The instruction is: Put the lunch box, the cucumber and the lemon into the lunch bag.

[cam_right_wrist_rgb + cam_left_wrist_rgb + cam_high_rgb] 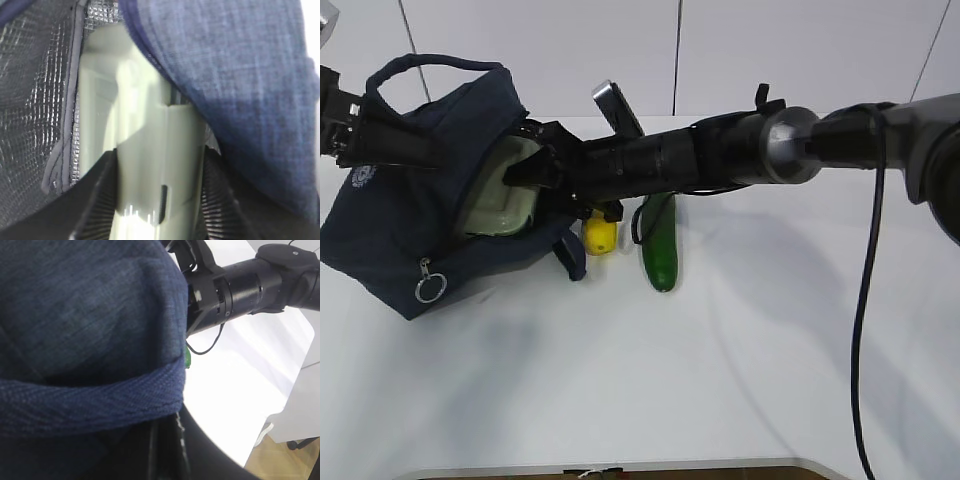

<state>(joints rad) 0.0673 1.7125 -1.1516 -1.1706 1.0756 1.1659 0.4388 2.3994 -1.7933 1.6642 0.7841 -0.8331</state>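
The navy lunch bag (pixel 400 230) lies tilted at the left, with its open mouth facing right. The pale green lunch box (pixel 505 200) sits in that mouth against the silver lining (pixel 35 100). My right gripper (pixel 535 172) reaches across from the right. In the right wrist view its fingers (pixel 95 200) press both sides of the lunch box (pixel 150 165). My left gripper (pixel 350 125) is shut on the lunch bag's strap (pixel 90 400) at the far left and holds it up. The yellow lemon (pixel 600 236) and the dark green cucumber (pixel 660 248) lie on the table just right of the bag.
The right arm (pixel 720 155) spans the table above the lemon and cucumber, and a black cable (pixel 865 300) hangs from it at the right. The bag's silver ring pull (pixel 430 288) dangles at its near side. The table's front edge (pixel 620 466) is well away.
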